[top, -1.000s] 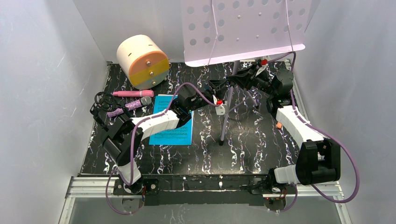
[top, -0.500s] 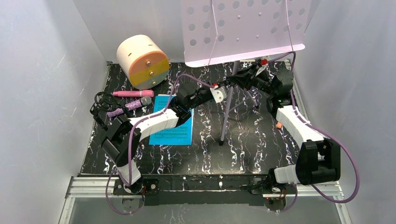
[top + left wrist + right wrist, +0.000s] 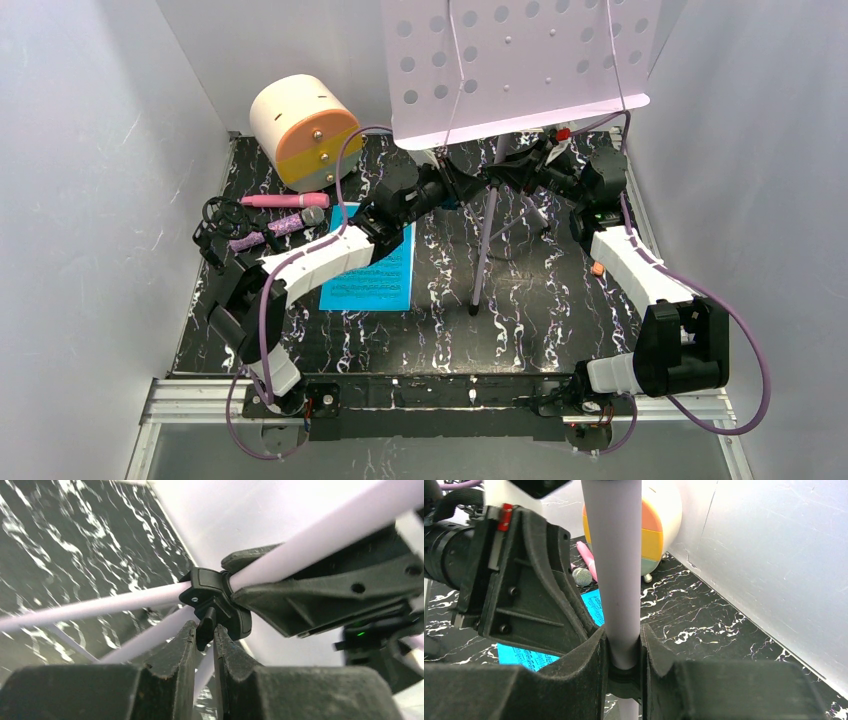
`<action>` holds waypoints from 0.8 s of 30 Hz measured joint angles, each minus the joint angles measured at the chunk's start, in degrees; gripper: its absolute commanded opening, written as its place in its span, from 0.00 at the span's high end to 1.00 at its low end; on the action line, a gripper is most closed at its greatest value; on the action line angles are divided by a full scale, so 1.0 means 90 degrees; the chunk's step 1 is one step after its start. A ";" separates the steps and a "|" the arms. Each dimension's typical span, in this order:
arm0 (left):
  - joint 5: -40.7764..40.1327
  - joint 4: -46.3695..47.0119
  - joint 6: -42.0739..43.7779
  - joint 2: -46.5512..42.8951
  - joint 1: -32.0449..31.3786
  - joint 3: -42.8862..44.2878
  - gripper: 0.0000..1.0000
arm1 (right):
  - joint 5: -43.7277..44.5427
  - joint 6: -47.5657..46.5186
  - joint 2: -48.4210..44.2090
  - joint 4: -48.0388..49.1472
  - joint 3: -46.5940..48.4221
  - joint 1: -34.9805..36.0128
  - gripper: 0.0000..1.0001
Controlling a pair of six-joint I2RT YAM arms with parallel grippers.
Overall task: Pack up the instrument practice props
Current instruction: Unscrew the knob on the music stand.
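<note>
2 arms (image 3: 320,258) (image 3: 635,265) outstretched; left end effector (image 3: 205,630), right end effector (image 3: 623,641) on rack (image 3: 520,60)

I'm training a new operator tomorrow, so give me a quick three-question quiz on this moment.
1. True or false: the right pincer grips the lilac stand pole.
2. The left pincer is: A) wide open, B) shut on the black clamp knob, C) out of every view.
3. What stands in the table's far left corner?
Key: 1 true; 2 B; 3 the cream cylinder box.
</note>
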 measured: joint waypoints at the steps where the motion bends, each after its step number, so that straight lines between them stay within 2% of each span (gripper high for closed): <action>1: 0.0051 -0.0170 -0.0498 0.0005 0.0041 0.0070 1.00 | 0.0000 0.0000 0.0000 0.0000 0.0000 0.0000 0.99; 3: 0.0192 -0.0430 -0.1377 0.0034 0.0119 0.0187 1.00 | 0.0002 0.0000 0.0000 -0.0002 0.0000 0.0000 0.99; 7: 0.0352 -0.0631 -0.2244 0.0063 0.0182 0.0260 0.78 | 0.0005 0.0000 0.0000 -0.0002 0.0002 0.0000 0.99; 9: 0.0272 -0.0656 -0.2317 0.0058 0.0187 0.0255 0.67 | 0.0010 0.0000 0.0000 -0.0007 0.0002 0.0000 0.99; 10: 0.0236 -0.0704 -0.2280 0.0032 0.0187 0.0228 0.59 | 0.0022 -0.0002 -0.0002 -0.0007 0.0002 0.0002 0.99; 14: 0.0114 -0.0826 -0.1688 -0.0214 0.0194 -0.0061 0.38 | 0.0102 -0.0002 -0.0002 -0.0010 0.0002 -0.0010 0.99; 19: 0.0090 -0.0848 -0.0126 -0.0648 0.0209 -0.0323 0.32 | 0.0097 -0.0002 0.0000 -0.0015 0.0007 -0.0012 0.99; 24: 0.0243 -0.0126 0.1576 -0.0959 0.0209 -0.0712 0.16 | 0.0097 -0.0005 0.0000 -0.0017 0.0007 -0.0012 0.99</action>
